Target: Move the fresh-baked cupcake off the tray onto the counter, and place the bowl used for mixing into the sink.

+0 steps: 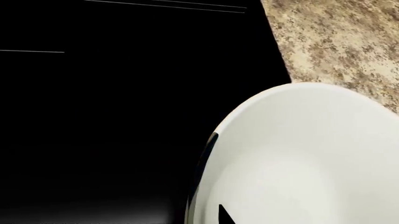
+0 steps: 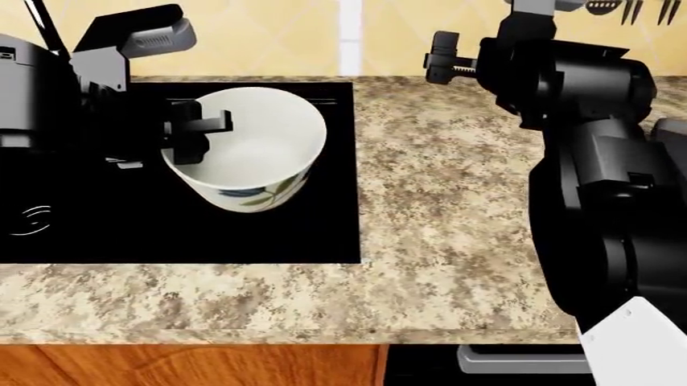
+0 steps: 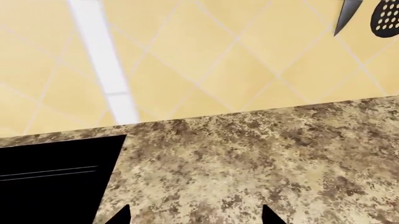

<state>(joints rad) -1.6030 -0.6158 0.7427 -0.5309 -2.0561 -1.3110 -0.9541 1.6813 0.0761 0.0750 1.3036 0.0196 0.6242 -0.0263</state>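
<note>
The counter [image 2: 451, 201] is stretching across the view in speckled granite. The black sink [image 2: 311, 233] is sitting sunk into its left part.

Bowl [image 2: 252, 149] over sink [image 2: 322, 233], counter [image 2: 451, 201] rightward

No legible text, labels, brands or nos. in any view. Bowl [image 2: 252, 149] carries leaf motifs only, no lettering.

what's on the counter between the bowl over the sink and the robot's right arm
Nothing: in the head view, only bare speckled counter lies between the bowl, held over the sink, and the right arm.
</note>
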